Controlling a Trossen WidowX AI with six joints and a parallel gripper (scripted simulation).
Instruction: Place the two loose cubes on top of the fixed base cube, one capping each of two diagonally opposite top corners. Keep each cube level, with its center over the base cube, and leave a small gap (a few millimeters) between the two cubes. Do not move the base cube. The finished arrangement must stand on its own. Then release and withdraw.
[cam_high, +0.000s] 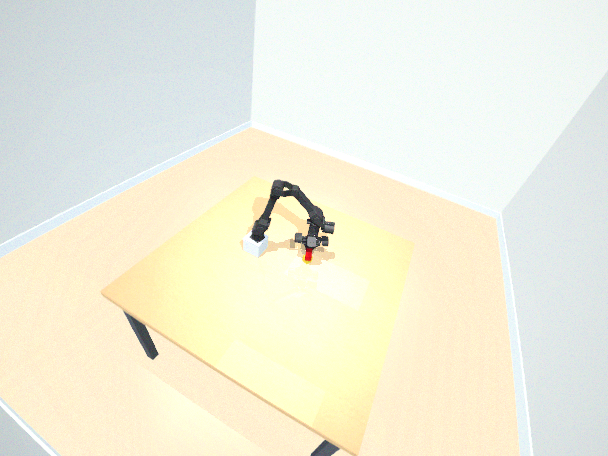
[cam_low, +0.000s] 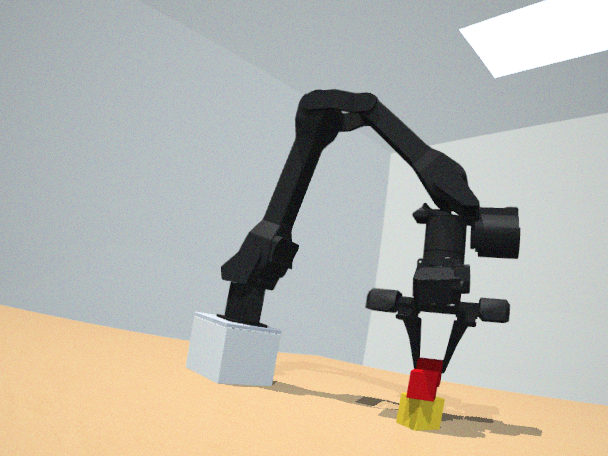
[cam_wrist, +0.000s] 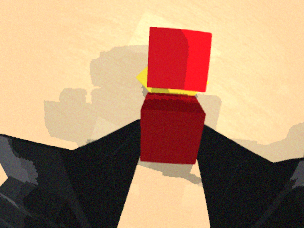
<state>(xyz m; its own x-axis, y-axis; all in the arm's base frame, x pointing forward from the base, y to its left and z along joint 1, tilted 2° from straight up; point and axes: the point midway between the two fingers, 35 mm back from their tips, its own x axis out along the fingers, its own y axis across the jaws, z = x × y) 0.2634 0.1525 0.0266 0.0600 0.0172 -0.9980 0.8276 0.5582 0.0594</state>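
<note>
The yellow base cube (cam_low: 435, 415) (cam_wrist: 142, 78) stands on the table, turned relative to the red cubes. One red cube (cam_low: 423, 385) (cam_wrist: 172, 59) sits on its top and looks level. My gripper (cam_low: 430, 367) (cam_wrist: 172, 125) points down and is shut on the other red cube (cam_low: 431, 363) (cam_wrist: 172, 137). In the exterior view the held cube is behind the placed one and partly hidden, with its top a little higher. In the wrist view a narrow strip of yellow shows between the two red cubes. Whether the held cube touches the base is hidden.
The arm's white mounting block (cam_high: 255, 245) (cam_low: 247, 356) stands on the table (cam_high: 200, 300) to the left of the cubes in the top and exterior views. The arm arches over from it. Shadows of the arm and gripper fall around the base cube.
</note>
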